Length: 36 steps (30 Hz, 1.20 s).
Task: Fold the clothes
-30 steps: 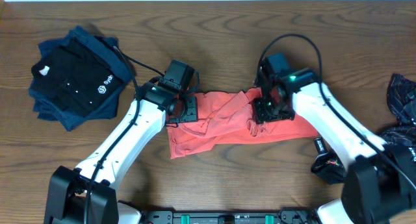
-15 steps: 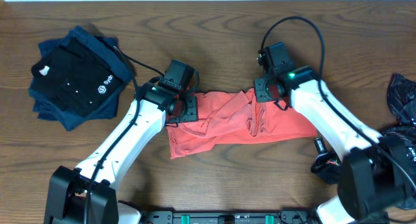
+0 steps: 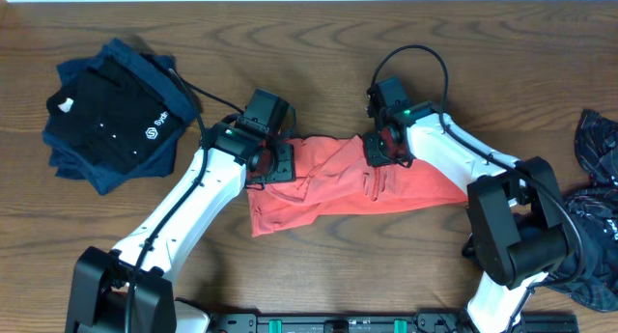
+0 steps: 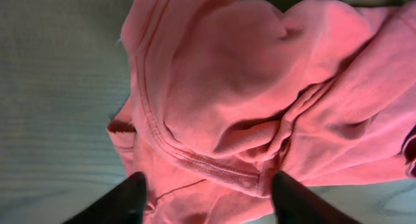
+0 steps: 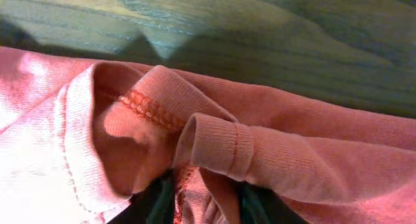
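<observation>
- Right gripper [image 3: 381, 148] has shifted left along the shirt's [image 3: 338, 183] top edge since a second ago; its arm now lies folded lower and further left across the cloth.
- Left gripper [image 3: 277, 166] and its arm have held their place at the shirt's left end.
- The shirt is a coral-red band, crumpled, lying on the table [image 3: 319, 43] between the two grippers. Its outline is little changed, though the folds near the right gripper have been drawn leftward.
- Left wrist view: left gripper [image 4: 211, 195] has its fingers [image 4: 133, 191] standing wide apart over the shirt [image 4: 260, 87]. A stitched hem and a loose fold lie between them, not pinched.
- Right wrist view: right gripper [image 5: 205, 201] has its fingers [image 5: 162, 201] set close, open around a bunched ribbed edge of the shirt [image 5: 312, 165], and the cloth lies in a loose fold between them, not pinched.
- Pile [image 3: 111, 111] of dark garments sits at the table's far left, black on navy, well apart from the shirt.
- Jersey [image 3: 599, 150], dark and patterned, lies at the right edge, partly out of view.
</observation>
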Motion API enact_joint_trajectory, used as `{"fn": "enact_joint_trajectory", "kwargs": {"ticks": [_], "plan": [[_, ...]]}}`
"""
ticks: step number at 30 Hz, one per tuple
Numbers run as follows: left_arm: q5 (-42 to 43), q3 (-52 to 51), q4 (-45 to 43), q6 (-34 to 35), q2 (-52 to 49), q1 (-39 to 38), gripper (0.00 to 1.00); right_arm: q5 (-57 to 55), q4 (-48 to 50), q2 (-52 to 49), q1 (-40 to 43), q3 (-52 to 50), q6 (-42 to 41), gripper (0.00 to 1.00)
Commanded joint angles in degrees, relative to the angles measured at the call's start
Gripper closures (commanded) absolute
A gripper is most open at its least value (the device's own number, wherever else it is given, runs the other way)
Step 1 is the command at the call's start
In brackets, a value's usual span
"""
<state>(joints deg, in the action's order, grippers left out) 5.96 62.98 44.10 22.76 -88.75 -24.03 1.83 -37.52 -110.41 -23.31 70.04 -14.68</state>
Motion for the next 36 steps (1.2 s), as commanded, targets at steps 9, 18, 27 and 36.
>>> {"fn": "enact_joint_trajectory", "kwargs": {"ticks": [9, 18, 27, 36], "plan": [[0.8, -0.9, 1.0, -4.0, -0.8, 4.9, 0.23, 2.1, -4.9, 18.8, 4.3, 1.6, -0.5, 0.36], [5.7, -0.9, 0.5, -8.2, -9.7, 10.9, 0.21, 1.5, -11.3, 26.5, 6.3, 1.6, 1.6, 0.01], [17.8, -0.9, -2.2, -11.4, -17.5, 11.6, 0.21, -0.5, -14.2, 26.5, 6.4, 1.6, 1.6, 0.01], [21.8, -0.9, -4.4, -11.4, -19.1, 9.4, 0.51, -0.6, -15.1, 26.5, 6.4, 1.6, 1.5, 0.01]]}}
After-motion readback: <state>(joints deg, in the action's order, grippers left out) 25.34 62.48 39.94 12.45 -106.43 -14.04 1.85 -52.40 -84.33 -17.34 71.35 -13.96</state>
